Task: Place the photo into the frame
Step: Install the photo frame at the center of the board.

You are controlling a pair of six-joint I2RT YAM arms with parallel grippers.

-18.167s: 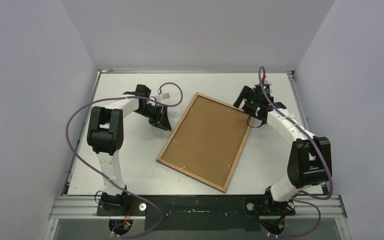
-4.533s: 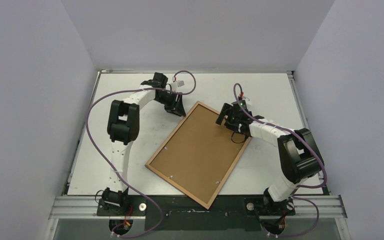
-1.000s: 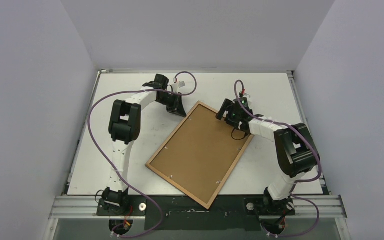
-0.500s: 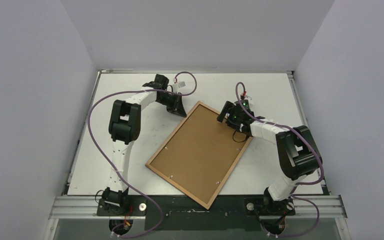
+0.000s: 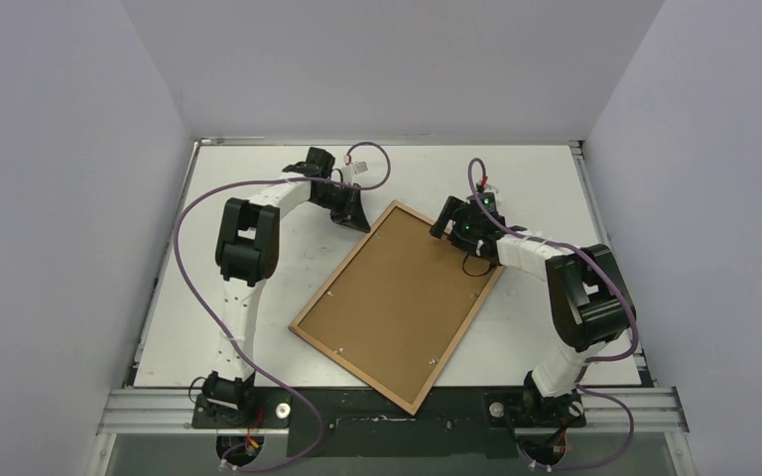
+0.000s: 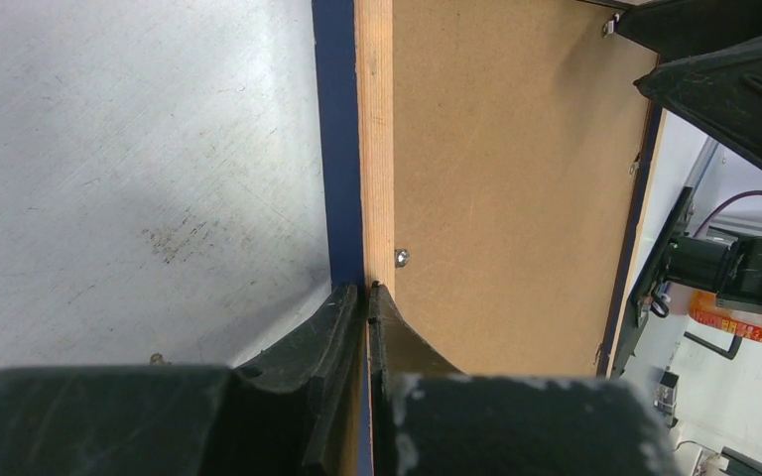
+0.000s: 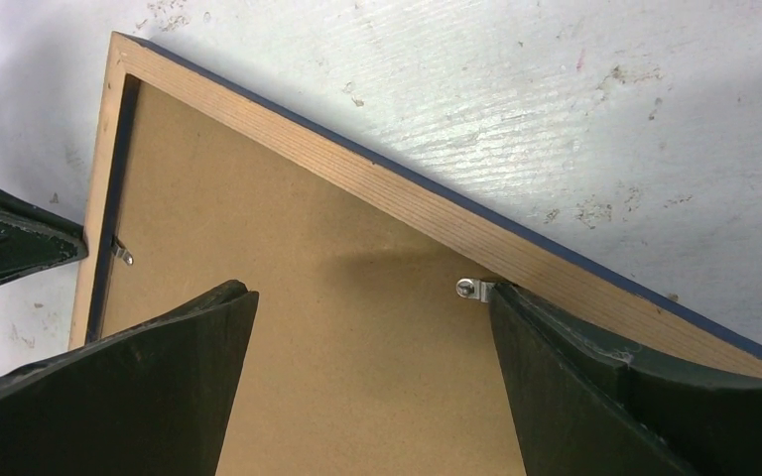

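The frame [image 5: 341, 270] lies back-up and askew on the white table, light wood rim up, with the brown backing board [image 5: 397, 297] inside it. My left gripper [image 5: 359, 220] is shut on the rim near the frame's far corner. In the left wrist view, the fingers [image 6: 367, 290] pinch the wood and dark blue edge [image 6: 374, 149]. My right gripper [image 5: 456, 233] is open over the far right edge. In the right wrist view [image 7: 369, 293], its right fingertip touches a metal clip [image 7: 472, 288] on the rim [image 7: 407, 203]. The photo is not in view.
The frame's near corner [image 5: 412, 409] overhangs the table's near edge by the arm bases. Another clip [image 7: 122, 253] sits on the rim near the left gripper's fingers [image 7: 10, 248]. Grey walls close in the table [image 5: 258, 297] on three sides.
Since 18 s ago the frame has slid toward the near left, the left gripper has closed on its far corner, and the right gripper has moved over it. In the last second the right wrist shifted slightly.
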